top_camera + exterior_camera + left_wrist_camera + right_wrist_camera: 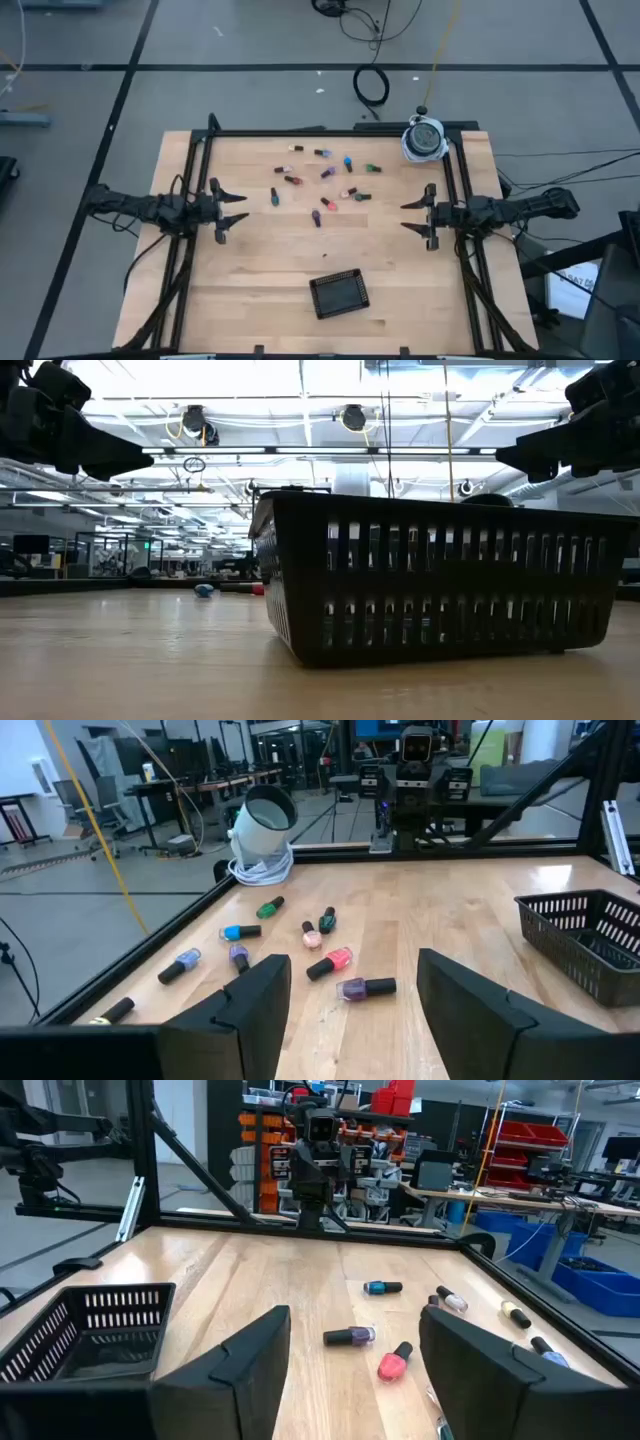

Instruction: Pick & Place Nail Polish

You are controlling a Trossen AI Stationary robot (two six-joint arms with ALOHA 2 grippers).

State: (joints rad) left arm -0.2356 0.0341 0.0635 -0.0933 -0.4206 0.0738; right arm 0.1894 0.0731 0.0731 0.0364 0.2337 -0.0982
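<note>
Several tiny nail polish bottles (325, 180) with dark caps lie on their sides, scattered over the far middle of the wooden table. They show in the left wrist view (365, 987) and in the right wrist view (350, 1336). My left gripper (234, 208) is open and empty above the table's left side, pointing right. My right gripper (412, 216) is open and empty above the right side, pointing left. Both stand clear of the bottles.
A black slotted basket (339, 294) stands at the near middle of the table; it fills the low view (430, 575). A white round device with a coiled cable (424, 139) sits at the far right corner. A dark rail frames the table's edges.
</note>
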